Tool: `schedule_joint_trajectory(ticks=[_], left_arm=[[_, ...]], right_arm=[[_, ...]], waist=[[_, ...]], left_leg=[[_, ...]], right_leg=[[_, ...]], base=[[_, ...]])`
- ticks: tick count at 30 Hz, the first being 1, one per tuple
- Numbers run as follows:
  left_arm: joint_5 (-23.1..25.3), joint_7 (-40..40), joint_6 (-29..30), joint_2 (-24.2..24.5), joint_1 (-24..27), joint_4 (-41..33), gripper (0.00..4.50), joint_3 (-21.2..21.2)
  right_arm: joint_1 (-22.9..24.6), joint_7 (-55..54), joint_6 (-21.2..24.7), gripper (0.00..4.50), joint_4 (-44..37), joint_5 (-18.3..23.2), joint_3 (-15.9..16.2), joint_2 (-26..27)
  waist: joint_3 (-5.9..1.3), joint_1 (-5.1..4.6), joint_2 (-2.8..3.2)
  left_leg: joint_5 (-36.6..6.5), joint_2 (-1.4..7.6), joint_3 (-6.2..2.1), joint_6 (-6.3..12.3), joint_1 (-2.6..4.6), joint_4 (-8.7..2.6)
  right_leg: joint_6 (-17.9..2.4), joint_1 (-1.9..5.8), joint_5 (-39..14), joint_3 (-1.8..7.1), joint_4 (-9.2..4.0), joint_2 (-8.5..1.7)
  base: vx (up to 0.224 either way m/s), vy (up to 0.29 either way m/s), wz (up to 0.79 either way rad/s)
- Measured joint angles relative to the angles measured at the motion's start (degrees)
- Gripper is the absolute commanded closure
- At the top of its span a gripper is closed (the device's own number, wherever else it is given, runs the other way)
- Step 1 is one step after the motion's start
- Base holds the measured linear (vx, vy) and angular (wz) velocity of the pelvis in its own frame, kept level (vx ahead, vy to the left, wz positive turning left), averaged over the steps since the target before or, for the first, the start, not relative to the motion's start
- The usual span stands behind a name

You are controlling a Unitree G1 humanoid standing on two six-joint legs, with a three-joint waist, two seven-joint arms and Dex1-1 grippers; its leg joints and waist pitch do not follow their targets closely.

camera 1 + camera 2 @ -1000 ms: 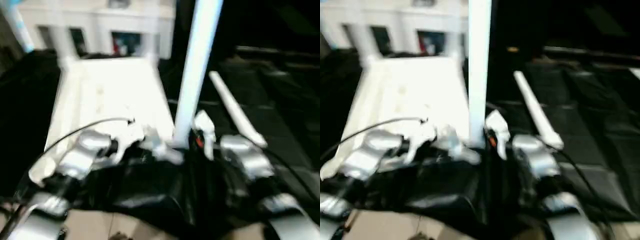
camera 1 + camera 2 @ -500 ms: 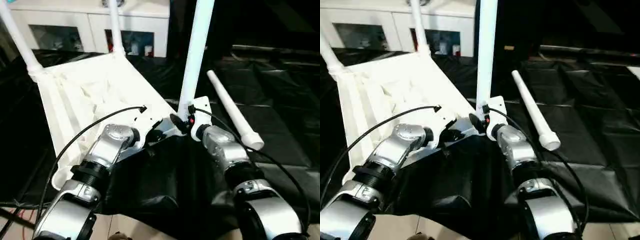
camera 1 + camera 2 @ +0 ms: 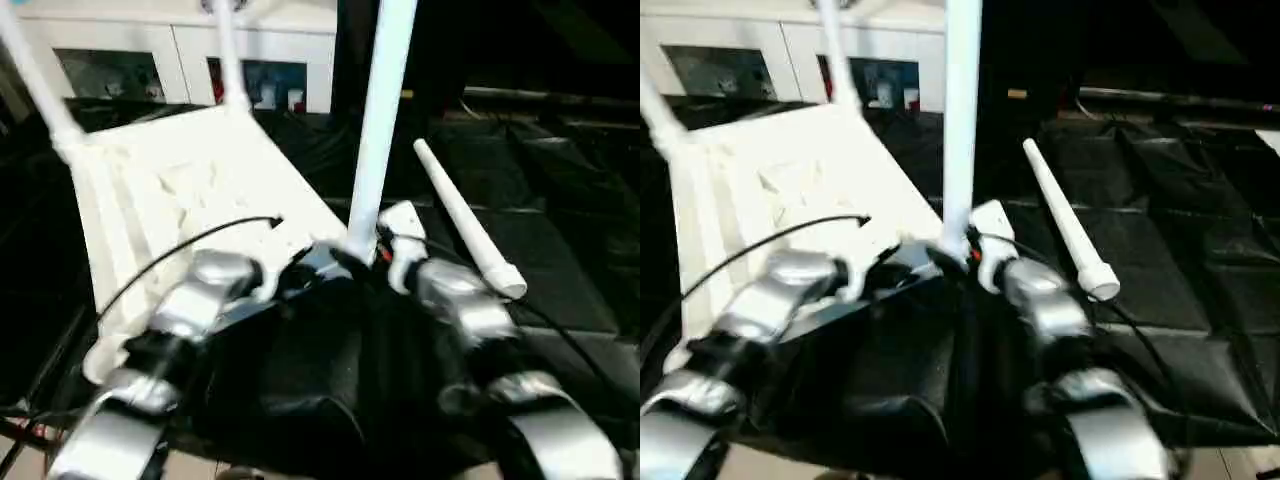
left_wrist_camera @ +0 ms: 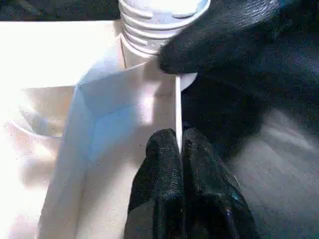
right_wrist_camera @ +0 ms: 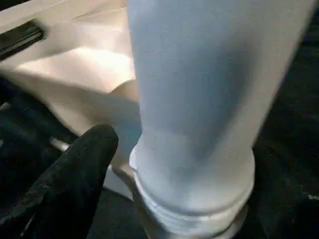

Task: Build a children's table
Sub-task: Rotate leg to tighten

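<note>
Pinching tabletop [image 3: 190, 170] rim, left gripper [image 4: 180, 149]

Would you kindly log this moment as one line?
stage: third leg at socket | left end effector: shut on tabletop rim | right end effector: beside leg base | fourth leg: lying loose
</note>
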Motion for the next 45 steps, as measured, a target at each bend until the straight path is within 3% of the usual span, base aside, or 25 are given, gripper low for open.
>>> schedule_joint_trajectory(ticks=[5,9,25,30,34,38,45], left_arm=[[-0.82,-6.35,-2.53,1.89,1.14,-1.39,4.50,-1.51],[-1.36,-9.05,-3.91,3.17,1.55,-1.41,4.50,-1.71],[-2.56,-12.96,-5.12,5.06,2.18,-1.51,4.50,-1.71],[-1.53,-9.26,-5.07,3.54,1.38,0.39,4.50,-1.24],[-0.46,-2.54,-3.31,0.33,-0.99,4.45,4.50,-0.02],[0.19,3.96,-1.46,-3.44,-3.60,8.20,4.50,1.03],[0.46,8.22,-1.40,-6.47,-5.76,11.56,4.50,2.63]], right_arm=[[1.80,10.54,1.44,0.41,-4.09,0.48,3.07,-4.21],[2.56,14.21,1.81,0.41,-5.75,0.50,3.82,-5.62],[3.14,16.67,4.65,1.63,-8.26,1.05,4.66,-5.54],[3.19,10.17,4.59,1.74,-6.55,0.44,2.88,-3.34],[0.53,-3.82,4.19,1.75,-0.68,-0.34,-0.36,1.62],[-2.02,-14.28,4.24,1.76,3.64,-0.49,-3.61,5.06],[-4.26,-22.57,1.13,1.76,7.72,-1.60,-5.35,7.36]], waist=[[0.01,1.01,0.03],[0.02,0.91,0.03],[0.02,1.08,0.03],[0.01,0.66,0.03],[-0.02,-0.62,0.09],[-0.06,-0.73,0.15],[-0.06,-0.47,0.15]], left_leg=[[0.00,0.02,0.01,0.00,0.00,0.10],[0.01,0.04,0.01,0.00,-0.01,0.19],[0.01,0.05,0.01,0.00,-0.05,0.24],[0.01,0.05,0.01,-0.01,0.16,0.33],[0.01,0.03,0.00,-0.02,0.36,0.41],[0.01,0.02,-0.02,-0.02,0.34,0.50],[0.00,-0.03,-0.02,-0.01,0.22,0.41]], right_leg=[[-0.02,0.03,0.01,0.00,0.01,-0.01],[-0.02,0.04,0.02,0.00,0.08,0.00],[-0.01,0.04,0.01,0.00,0.12,-0.01],[-0.01,0.12,0.01,0.02,0.30,-0.02],[-0.01,0.25,0.01,0.03,0.39,-0.02],[-0.01,0.26,0.02,0.03,0.38,-0.03],[0.01,0.20,0.01,0.04,0.37,-0.09]], base=[[0.000,0.000,0.00],[0.000,0.000,0.00],[0.000,0.000,0.00],[0.000,0.000,0.00],[0.000,0.000,0.00],[0.000,0.000,0.00],[0.000,0.000,0.00]])
